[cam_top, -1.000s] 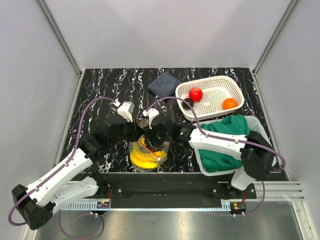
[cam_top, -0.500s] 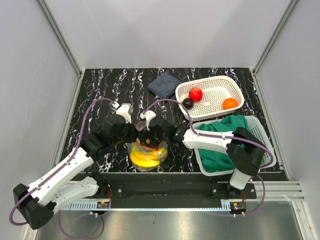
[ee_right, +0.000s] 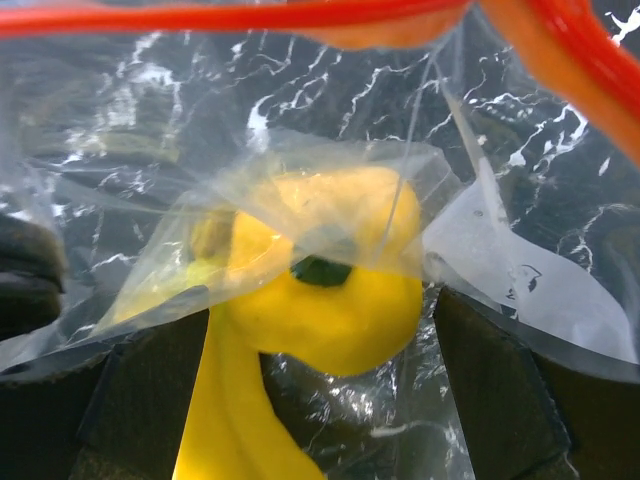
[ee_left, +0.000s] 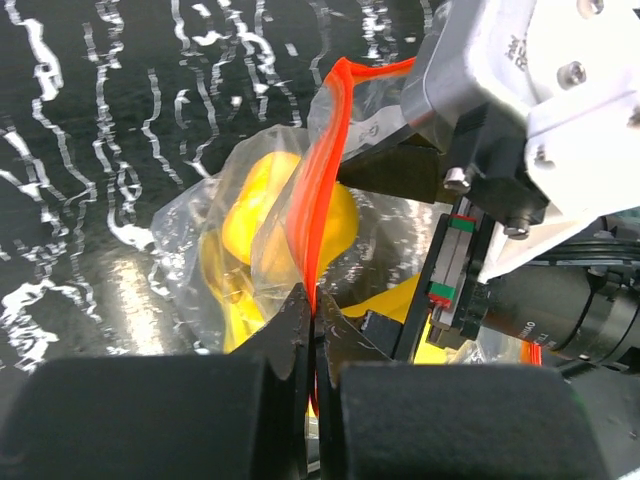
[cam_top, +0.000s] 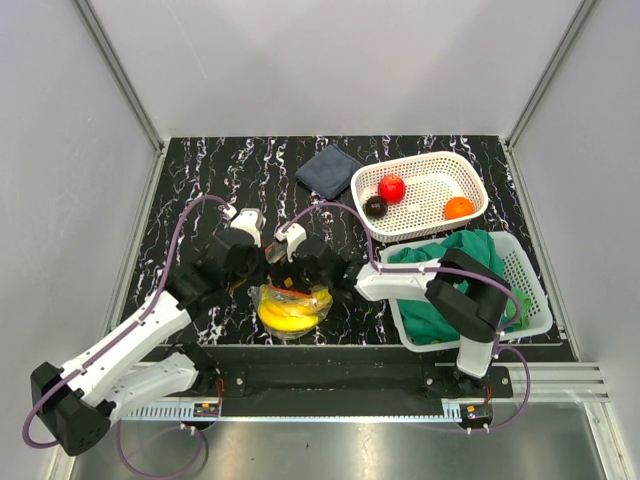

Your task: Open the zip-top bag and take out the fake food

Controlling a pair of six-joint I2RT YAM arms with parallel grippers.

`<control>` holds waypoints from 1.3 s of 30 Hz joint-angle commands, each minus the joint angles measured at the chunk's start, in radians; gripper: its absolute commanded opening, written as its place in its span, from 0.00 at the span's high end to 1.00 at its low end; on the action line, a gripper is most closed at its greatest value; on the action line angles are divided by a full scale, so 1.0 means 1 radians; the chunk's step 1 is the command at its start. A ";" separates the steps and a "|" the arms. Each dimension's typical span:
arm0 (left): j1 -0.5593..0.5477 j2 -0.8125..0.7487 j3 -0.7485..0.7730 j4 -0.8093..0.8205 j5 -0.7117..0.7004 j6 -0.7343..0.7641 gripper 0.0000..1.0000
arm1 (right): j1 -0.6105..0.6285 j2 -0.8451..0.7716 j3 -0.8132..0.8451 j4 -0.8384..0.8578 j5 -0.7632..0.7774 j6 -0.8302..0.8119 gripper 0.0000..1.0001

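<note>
The clear zip-top bag (cam_top: pixel 290 312) lies at the table's near middle with yellow bananas (cam_top: pixel 283 318) inside. My left gripper (cam_top: pixel 258 272) is shut on the bag's red-orange zip strip (ee_left: pixel 318 190), pinched at the fingertips (ee_left: pixel 312 305), and holds that edge up. My right gripper (cam_top: pixel 300 275) is open, its jaws inside the bag's mouth. In the right wrist view its fingers (ee_right: pixel 150 390) stand wide on either side of a yellow pepper-like piece (ee_right: pixel 330 290) under a plastic fold, with the zip strip (ee_right: pixel 250 18) above. The right gripper (ee_right: pixel 325 380) holds nothing.
A white basket (cam_top: pixel 440 165) at the back right holds a red apple (cam_top: pixel 391 188), a dark round fruit (cam_top: pixel 375 207) and an orange (cam_top: pixel 459 208). A dark blue folded cloth (cam_top: pixel 330 168) lies left of it. A second basket (cam_top: pixel 530 290) holds a green cloth (cam_top: pixel 450 285).
My right gripper has pushed left and deeper into the bag's mouth, its arm folding in. My left gripper has stayed shut on the zip strip, shifting slightly down and left.
</note>
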 commanded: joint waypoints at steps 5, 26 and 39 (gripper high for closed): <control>-0.030 -0.011 0.001 0.229 0.150 -0.058 1.00 | 0.023 0.075 0.074 0.138 0.090 -0.031 0.14; -0.020 -0.147 -0.004 0.137 -0.049 -0.066 1.00 | 0.023 -0.319 -0.107 -0.063 -0.133 0.071 0.92; -0.019 -0.193 -0.004 0.094 -0.064 -0.065 1.00 | 0.009 -0.565 -0.072 -0.282 0.060 -0.046 0.99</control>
